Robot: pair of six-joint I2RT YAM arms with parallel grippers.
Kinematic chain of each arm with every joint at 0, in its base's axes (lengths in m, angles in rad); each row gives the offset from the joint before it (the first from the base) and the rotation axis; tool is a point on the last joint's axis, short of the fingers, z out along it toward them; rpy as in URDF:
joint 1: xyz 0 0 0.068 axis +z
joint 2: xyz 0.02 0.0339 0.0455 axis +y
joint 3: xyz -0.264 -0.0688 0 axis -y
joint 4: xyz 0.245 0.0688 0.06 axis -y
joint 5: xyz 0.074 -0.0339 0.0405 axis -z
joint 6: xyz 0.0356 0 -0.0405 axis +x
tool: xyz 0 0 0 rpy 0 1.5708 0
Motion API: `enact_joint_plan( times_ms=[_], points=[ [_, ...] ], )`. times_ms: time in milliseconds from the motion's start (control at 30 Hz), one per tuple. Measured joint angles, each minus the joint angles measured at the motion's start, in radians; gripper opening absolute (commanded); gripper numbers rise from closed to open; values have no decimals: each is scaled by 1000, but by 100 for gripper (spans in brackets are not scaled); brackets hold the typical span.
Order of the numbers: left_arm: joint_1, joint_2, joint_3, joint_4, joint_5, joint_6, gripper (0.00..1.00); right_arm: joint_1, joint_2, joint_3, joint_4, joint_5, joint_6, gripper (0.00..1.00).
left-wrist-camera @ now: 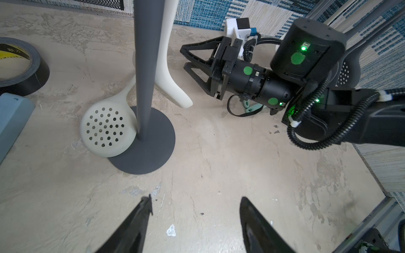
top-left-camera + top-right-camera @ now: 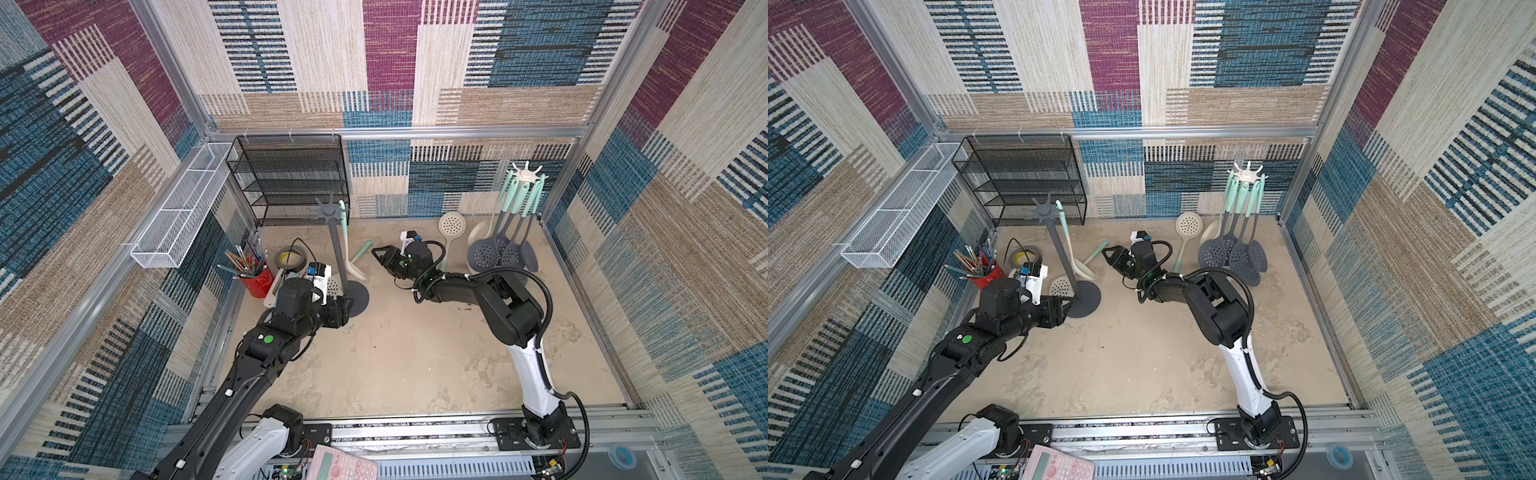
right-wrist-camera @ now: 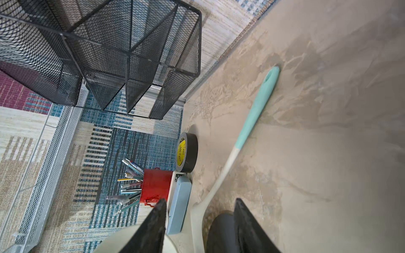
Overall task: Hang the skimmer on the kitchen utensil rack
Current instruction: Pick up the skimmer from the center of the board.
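The cream skimmer [image 1: 105,129] lies on the desk [image 1: 219,164] with its bowl against the foot of the grey utensil rack [image 1: 143,65], while the left gripper [image 1: 196,198] and right gripper [image 1: 184,56] both stand open and empty near that rack.

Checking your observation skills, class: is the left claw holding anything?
No, the left claw is open, with only bare table visible inside it.
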Motion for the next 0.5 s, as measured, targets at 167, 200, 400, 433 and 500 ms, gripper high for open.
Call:
enact_joint_plan(
  times_ms=[167,200,400,433,500],
  points=[
    [2,0,-5,5,9,0,66,1,83,92,-55,-30,70,49],
    [2,0,-6,5,13,0,66,1,101,116,-69,-33,84,49],
    [4,1,-6,7,24,0,66,2,189,241,-98,-60,141,48],
    [4,0,-6,9,26,0,66,2,201,254,-99,-64,152,48],
    [4,0,-6,13,28,0,66,2,225,278,-102,-65,174,47]
  ],
)
